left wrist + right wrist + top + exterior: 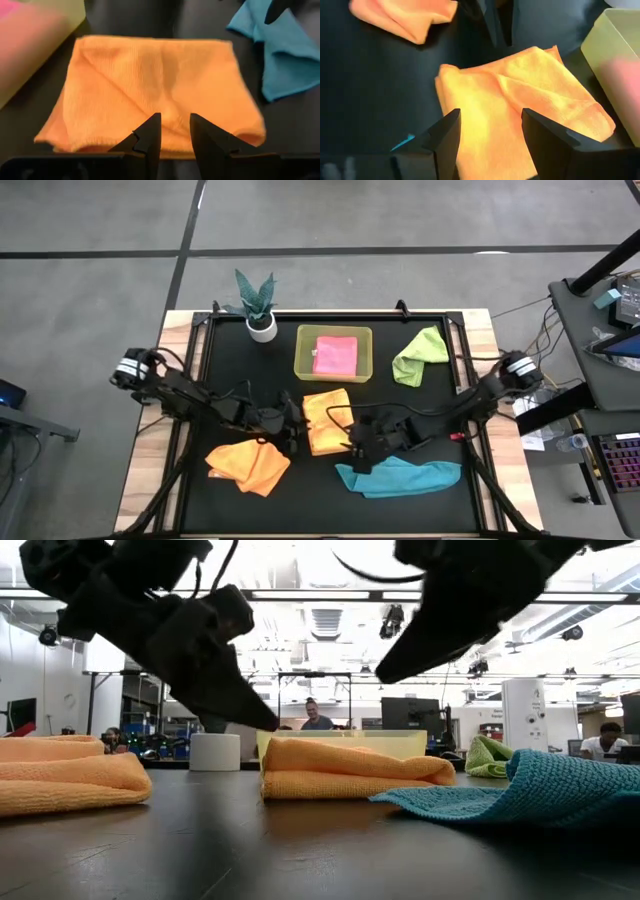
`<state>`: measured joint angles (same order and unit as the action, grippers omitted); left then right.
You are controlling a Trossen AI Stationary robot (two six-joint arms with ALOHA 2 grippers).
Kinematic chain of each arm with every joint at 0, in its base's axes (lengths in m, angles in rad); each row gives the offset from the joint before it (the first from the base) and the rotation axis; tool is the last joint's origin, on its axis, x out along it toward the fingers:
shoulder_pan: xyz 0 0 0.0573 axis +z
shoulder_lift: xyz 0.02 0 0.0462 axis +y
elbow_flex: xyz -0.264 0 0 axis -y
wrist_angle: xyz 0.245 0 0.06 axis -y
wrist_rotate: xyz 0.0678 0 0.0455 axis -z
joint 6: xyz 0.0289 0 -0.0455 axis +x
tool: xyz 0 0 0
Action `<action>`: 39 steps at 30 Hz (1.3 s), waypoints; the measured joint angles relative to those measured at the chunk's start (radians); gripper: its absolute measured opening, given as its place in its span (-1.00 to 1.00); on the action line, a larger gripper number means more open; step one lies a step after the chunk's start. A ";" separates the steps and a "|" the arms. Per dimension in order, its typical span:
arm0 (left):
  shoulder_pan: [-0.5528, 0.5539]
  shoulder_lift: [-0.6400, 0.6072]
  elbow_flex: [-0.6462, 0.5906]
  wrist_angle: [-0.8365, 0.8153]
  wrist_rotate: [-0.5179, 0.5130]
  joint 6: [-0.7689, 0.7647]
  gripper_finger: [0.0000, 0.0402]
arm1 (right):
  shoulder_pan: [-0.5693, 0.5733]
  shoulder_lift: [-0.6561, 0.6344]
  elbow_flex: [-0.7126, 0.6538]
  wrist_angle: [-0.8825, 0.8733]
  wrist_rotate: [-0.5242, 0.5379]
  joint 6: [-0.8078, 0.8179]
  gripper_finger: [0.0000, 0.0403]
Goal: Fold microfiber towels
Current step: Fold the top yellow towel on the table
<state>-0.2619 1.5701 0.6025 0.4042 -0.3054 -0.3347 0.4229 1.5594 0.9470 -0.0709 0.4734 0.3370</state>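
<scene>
Teal towel (400, 476) lies nearest the table's front edge, spread loose and unfolded. Just behind it, the centre orange towel (326, 421) is seen folded over into a rough rectangle between both grippers. Left gripper (174, 131) is held low at that towel's edge, jaws narrowly parted, nothing pinched. Right gripper (490, 131) hovers over the opposite edge, jaws spread wide, empty. Second orange towel (248, 464) lies crumpled at front left, unfolded. Lime green towel (420, 356) is bunched at back right. Pink towel (335, 355) is folded and stowed in the yellow-green bin (303, 369). Judged: one done, one nearly, three left.
</scene>
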 joint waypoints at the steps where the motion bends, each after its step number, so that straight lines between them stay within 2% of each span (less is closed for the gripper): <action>1: 0.000 -0.004 0.001 0.000 0.000 0.000 -0.56 | 0.006 -0.019 -0.020 0.003 -0.001 -0.007 -0.01; 5: 0.000 0.007 0.042 0.006 -0.001 0.000 -0.49 | 0.018 -0.079 -0.093 0.020 0.000 -0.073 -0.01; 8: 0.000 0.053 0.101 0.005 -0.002 0.015 -0.36 | 0.018 -0.126 -0.159 0.108 0.002 -0.132 -0.01; 13: 0.003 0.142 0.223 0.004 -0.112 0.072 -0.10 | 0.018 -0.199 -0.261 0.275 0.000 -0.189 -0.02; 17: 0.021 0.226 0.305 -0.012 -0.129 0.164 -0.01 | 0.018 -0.246 -0.328 0.362 0.001 -0.189 -0.02; 22: 0.050 0.333 0.399 -0.008 -0.131 0.185 -0.01 | 0.018 -0.268 -0.387 0.441 0.001 -0.181 -0.01; 26: 0.066 0.381 0.450 -0.122 -0.167 0.185 -0.06 | 0.018 -0.265 -0.413 0.470 0.001 -0.170 -0.01; 28: 0.069 0.381 0.454 -0.187 -0.177 0.185 -0.08 | 0.018 -0.265 -0.417 0.474 0.000 -0.161 -0.01; 31: 0.071 0.388 0.459 -0.195 -0.186 0.184 -0.12 | 0.018 -0.265 -0.425 0.473 0.001 -0.154 -0.01; 37: 0.071 0.368 0.457 -0.286 -0.331 0.171 -0.21 | 0.018 -0.265 -0.428 0.474 0.001 -0.154 -0.01; 39: 0.073 0.358 0.457 -0.317 -0.346 0.158 -0.24 | 0.018 -0.265 -0.428 0.474 0.001 -0.154 -0.01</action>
<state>-0.1890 1.9282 1.0592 0.0867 -0.6518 -0.1770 0.4404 1.2949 0.5190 0.4030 0.4747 0.1829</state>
